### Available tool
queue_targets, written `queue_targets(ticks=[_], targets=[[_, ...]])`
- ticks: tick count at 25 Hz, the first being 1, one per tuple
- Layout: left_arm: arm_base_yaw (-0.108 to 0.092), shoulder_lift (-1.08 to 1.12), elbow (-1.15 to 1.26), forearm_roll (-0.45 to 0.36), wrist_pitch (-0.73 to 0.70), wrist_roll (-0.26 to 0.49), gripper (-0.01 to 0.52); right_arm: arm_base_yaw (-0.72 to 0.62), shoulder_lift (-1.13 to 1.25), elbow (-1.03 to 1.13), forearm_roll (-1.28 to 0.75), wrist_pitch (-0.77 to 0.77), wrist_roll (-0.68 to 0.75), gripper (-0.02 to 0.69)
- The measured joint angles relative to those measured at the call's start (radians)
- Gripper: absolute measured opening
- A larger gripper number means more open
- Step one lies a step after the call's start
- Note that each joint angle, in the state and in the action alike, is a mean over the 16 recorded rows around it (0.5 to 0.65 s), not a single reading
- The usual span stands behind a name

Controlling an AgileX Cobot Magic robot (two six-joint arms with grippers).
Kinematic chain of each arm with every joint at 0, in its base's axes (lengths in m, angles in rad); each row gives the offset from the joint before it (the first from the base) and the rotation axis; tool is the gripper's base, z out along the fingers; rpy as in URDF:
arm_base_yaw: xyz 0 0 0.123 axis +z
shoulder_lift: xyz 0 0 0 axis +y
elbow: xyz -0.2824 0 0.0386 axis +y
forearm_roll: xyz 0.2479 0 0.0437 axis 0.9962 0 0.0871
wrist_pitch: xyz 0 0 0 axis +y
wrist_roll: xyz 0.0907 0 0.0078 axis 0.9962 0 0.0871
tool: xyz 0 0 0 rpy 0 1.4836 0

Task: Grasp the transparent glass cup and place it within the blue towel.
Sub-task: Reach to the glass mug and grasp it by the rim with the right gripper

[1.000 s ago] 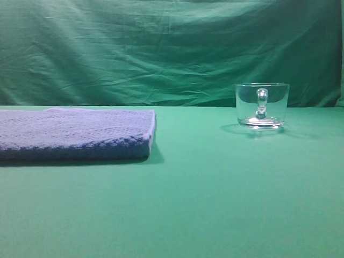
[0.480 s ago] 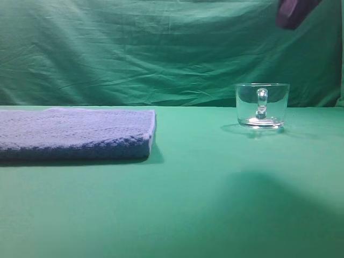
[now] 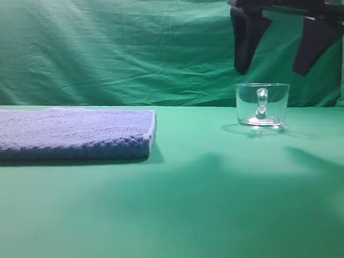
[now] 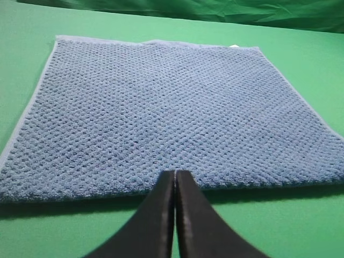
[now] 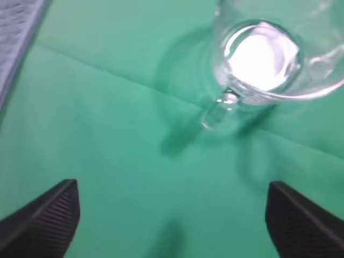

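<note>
The transparent glass cup (image 3: pixel 262 105) stands upright on the green table at the right, its small handle facing the camera. It shows from above in the right wrist view (image 5: pixel 269 59). My right gripper (image 3: pixel 271 71) hangs open above the cup, its two black fingers spread wide and clear of the rim; it shows at the bottom of the right wrist view (image 5: pixel 171 188), short of the cup. The blue towel (image 3: pixel 75 133) lies flat at the left and fills the left wrist view (image 4: pixel 161 107). My left gripper (image 4: pixel 175 174) is shut and empty at the towel's near edge.
A green cloth (image 3: pixel 134 48) hangs as a backdrop behind the table and covers the tabletop (image 3: pixel 188 204). A corner of the towel shows at the top left of the right wrist view (image 5: pixel 16 27).
My right gripper has come down into the exterior view from the top right and now hangs open over the cup. The cup and towel have not moved.
</note>
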Motion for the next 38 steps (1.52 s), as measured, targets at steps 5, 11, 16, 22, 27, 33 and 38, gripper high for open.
queue_targets(ticks=[5,11,16,22,27,33,38], targets=[[0.0,0.0,0.0,0.0,0.0,0.0,0.0,0.0,0.057,-0.032,-0.052,-0.024,0.109,0.579],[0.0,0.0,0.0,0.0,0.0,0.0,0.0,0.0,0.091,-0.057,-0.128,-0.042,0.214,0.5],[0.0,0.0,0.0,0.0,0.0,0.0,0.0,0.0,0.1,-0.062,-0.19,-0.04,0.268,0.359],[0.0,0.0,0.0,0.0,0.0,0.0,0.0,0.0,0.101,-0.065,-0.257,-0.028,0.307,0.19],[0.0,0.0,0.0,0.0,0.0,0.0,0.0,0.007,0.091,-0.081,-0.278,-0.007,0.284,0.106],[0.0,0.0,0.0,0.0,0.0,0.0,0.0,0.065,0.055,-0.143,-0.212,0.012,0.135,0.1],[0.0,0.0,0.0,0.0,0.0,0.0,0.0,0.162,0.038,-0.204,-0.08,-0.011,-0.067,0.1]])
